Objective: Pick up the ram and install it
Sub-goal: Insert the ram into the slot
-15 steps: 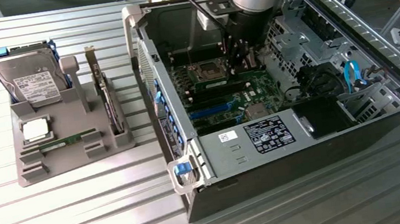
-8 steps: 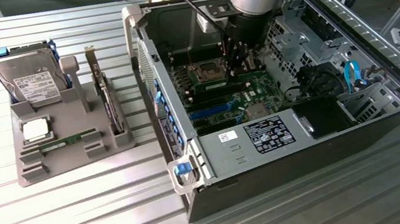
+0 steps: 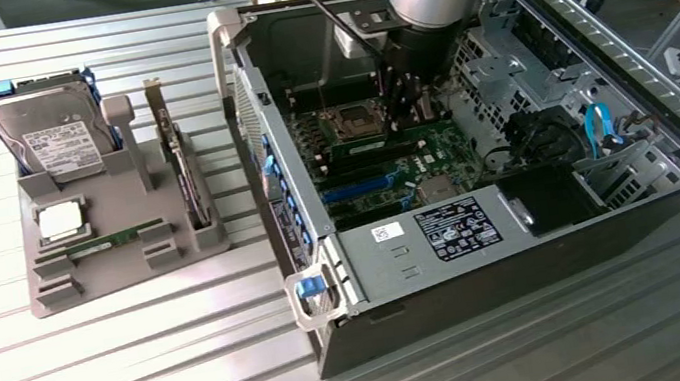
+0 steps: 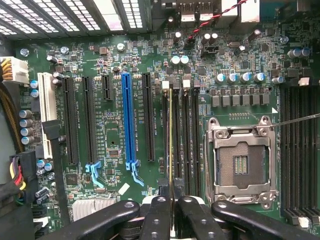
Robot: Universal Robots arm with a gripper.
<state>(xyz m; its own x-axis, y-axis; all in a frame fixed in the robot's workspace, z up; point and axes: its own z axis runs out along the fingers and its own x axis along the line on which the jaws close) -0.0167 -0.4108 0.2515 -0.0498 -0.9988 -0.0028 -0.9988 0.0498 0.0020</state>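
The ram [image 4: 171, 140] shows edge-on in the wrist view as a thin yellowish line. It stands over the black memory slots [image 4: 184, 140] beside the empty processor socket [image 4: 241, 162]. My gripper [image 4: 171, 200] is shut on the ram's near end, one black finger [image 4: 158, 215] on each side. In the exterior view the arm reaches down into the open computer case [image 3: 327, 283], with the gripper [image 3: 412, 104] low over the motherboard beside the socket. Whether the ram sits in a slot or just above it I cannot tell.
On the exterior view's left a grey holder [image 3: 123, 273] carries a hard drive [image 3: 59, 131], a square silver processor [image 3: 58, 220], an upright expansion card [image 3: 181, 164] and a small green stick [image 3: 105, 243]. Drive cages and cables [image 3: 597, 127] crowd the case's right side.
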